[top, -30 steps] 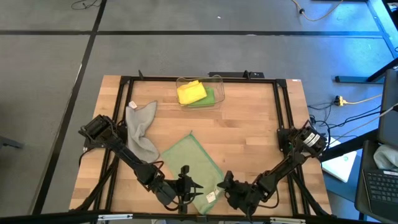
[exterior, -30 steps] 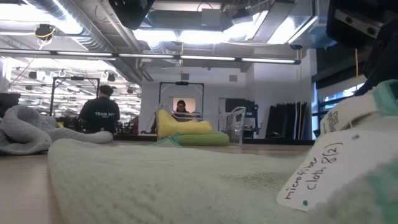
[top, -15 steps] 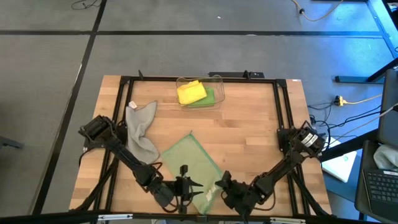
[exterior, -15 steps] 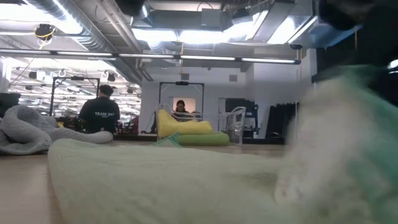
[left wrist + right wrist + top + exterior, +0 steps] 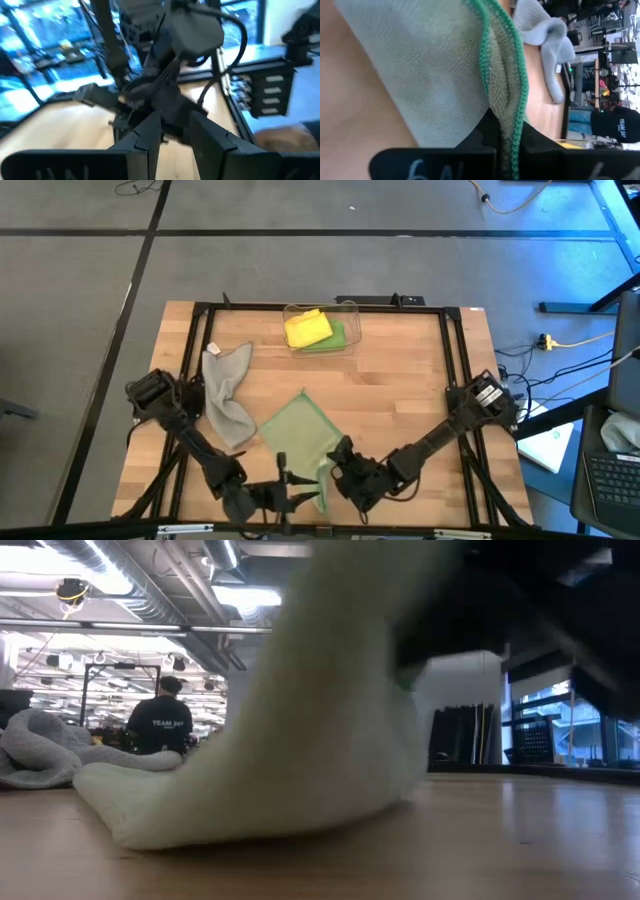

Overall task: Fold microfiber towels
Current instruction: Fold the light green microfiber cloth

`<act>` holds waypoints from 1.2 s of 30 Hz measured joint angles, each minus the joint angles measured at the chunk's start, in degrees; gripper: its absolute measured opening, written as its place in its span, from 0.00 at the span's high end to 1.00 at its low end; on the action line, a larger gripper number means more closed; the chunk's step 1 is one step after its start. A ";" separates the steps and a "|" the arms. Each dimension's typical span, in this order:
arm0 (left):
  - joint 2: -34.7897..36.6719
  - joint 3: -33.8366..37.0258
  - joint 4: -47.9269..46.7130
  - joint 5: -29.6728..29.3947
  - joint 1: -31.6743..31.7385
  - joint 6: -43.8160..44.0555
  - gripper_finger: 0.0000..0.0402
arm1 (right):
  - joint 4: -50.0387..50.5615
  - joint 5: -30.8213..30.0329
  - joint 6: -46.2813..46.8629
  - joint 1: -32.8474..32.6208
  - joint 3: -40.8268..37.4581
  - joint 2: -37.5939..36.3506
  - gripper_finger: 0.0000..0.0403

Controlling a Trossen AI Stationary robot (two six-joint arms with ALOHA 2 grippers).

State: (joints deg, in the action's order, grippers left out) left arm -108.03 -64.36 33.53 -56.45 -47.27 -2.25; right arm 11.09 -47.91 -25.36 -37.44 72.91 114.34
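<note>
The pale sage green towel lies near the table's front middle, its near right part raised. It fills the low view, rising from the table. My right gripper is shut on it at that raised part. My left gripper is just to the left, near the front edge, fingers partly open with no cloth seen between them. The grey towel lies crumpled at the left. The yellow towel and the bright green towel lie in the clear bin. My right gripper pinches the sage towel's green-hemmed edge between its two fingers, and two hemmed layers show side by side there. The fingers come from the table's right, pointing left. The held part is lifted and the far part of the towel lies on the table.
The clear plastic bin stands at the far middle. A black frame runs around the tabletop. Bare wood lies to the right. A person in a dark shirt shows in the room behind.
My right gripper has gone toward the table's left and a little up with the sage towel's near right corner. That corner, which lay flat with its tag showing, is now lifted and drawn over toward the left; the far part has stayed. My left gripper has risen a little.
</note>
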 joint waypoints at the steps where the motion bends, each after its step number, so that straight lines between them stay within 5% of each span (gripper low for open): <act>1: 0.00 0.00 1.44 -1.75 -0.52 -1.55 0.77 | 0.80 0.37 -0.45 0.83 1.03 0.00 0.98; 11: 0.00 0.00 5.67 -27.04 -6.34 -9.00 0.77 | 5.37 7.35 -3.12 8.13 6.66 -0.02 0.98; 36: 0.00 0.00 4.53 -28.39 -5.56 -8.37 0.77 | -3.47 31.45 -7.76 26.90 5.50 -0.13 0.97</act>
State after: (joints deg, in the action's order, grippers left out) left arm -108.03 -64.36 38.06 -84.84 -52.84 -10.61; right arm 7.62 -16.45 -33.13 -10.54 78.41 114.21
